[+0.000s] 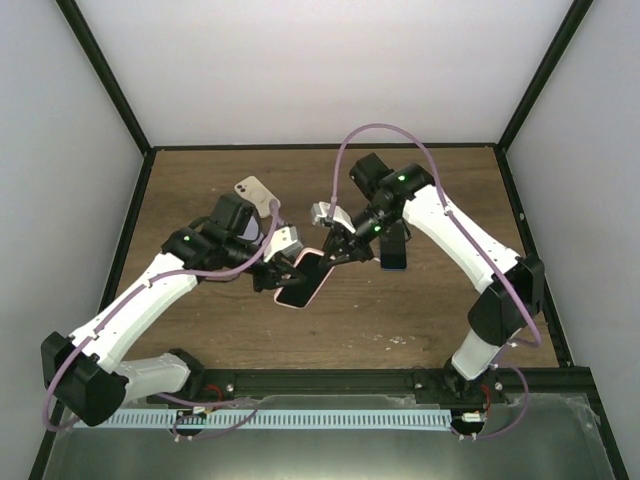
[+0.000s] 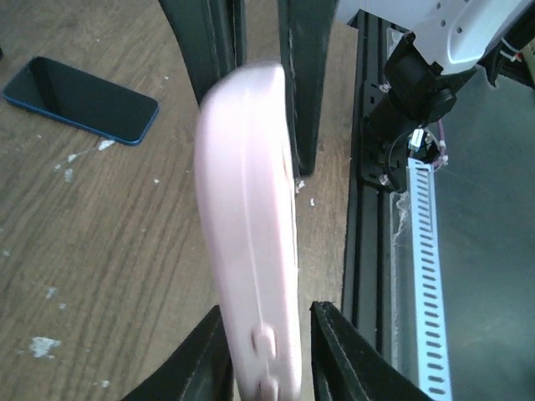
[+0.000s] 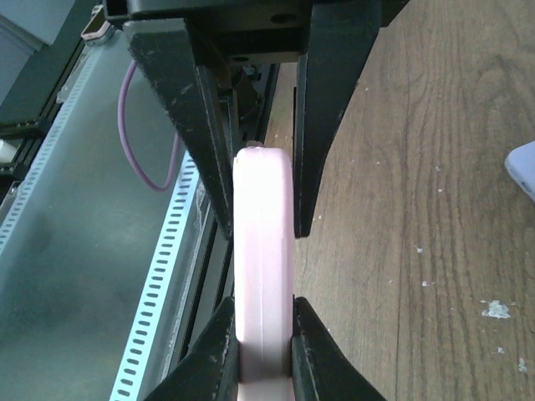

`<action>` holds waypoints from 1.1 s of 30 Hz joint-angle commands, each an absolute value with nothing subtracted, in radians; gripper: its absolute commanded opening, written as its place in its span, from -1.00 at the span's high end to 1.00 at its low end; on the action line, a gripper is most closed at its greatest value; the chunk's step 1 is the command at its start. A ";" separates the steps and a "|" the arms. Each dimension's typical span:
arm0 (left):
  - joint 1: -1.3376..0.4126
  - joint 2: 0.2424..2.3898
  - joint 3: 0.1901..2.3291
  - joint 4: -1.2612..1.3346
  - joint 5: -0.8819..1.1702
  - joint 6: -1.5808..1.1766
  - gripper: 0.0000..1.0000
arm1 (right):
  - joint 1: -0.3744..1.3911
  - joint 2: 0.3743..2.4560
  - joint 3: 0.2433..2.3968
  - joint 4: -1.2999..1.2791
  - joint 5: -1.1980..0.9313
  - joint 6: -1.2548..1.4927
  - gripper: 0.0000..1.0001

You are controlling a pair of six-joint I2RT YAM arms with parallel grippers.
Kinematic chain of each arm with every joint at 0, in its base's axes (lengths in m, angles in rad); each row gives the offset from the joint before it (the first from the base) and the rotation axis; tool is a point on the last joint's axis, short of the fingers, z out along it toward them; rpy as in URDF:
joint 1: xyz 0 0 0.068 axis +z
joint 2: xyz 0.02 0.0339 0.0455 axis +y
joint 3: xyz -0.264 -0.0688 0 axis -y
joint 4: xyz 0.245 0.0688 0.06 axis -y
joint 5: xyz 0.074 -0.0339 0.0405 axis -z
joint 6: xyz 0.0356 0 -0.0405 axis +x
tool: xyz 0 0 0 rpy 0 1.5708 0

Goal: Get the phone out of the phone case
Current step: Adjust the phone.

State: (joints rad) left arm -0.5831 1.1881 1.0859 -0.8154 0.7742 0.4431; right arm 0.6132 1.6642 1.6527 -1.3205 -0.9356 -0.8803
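Blur smears the phone case [image 2: 251, 225] between the left fingers [image 2: 341, 361].

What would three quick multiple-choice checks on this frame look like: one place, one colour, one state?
1. Where is the blue phone?
A. Flat on the table beside the right arm
B. Hanging in the air
C. Leaning on the back wall

2. What colour is the phone case held up between the arms?
A. Black
B. Pink
C. Green

3. The right fingers are:
A. Wide open
B. Gripping a cable
C. Shut on the phone case

Answers:
1 A: the top view shows it lying on the wood next to that arm.
2 B: both wrist views show a pink shell.
3 C: the right wrist view shows both fingers pressed against the case's sides.
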 commanded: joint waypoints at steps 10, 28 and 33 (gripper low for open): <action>-0.172 1.136 0.982 -0.257 1.095 -0.150 -0.33 | 0.306 1.599 1.704 -0.658 -1.391 -0.212 0.99; -0.037 1.289 0.834 0.973 0.886 -1.228 -0.87 | 0.314 1.626 1.235 1.057 -1.006 1.153 0.99; -0.038 1.262 0.804 0.969 0.854 -1.238 -0.83 | 0.363 1.657 1.159 1.236 -0.941 1.251 0.99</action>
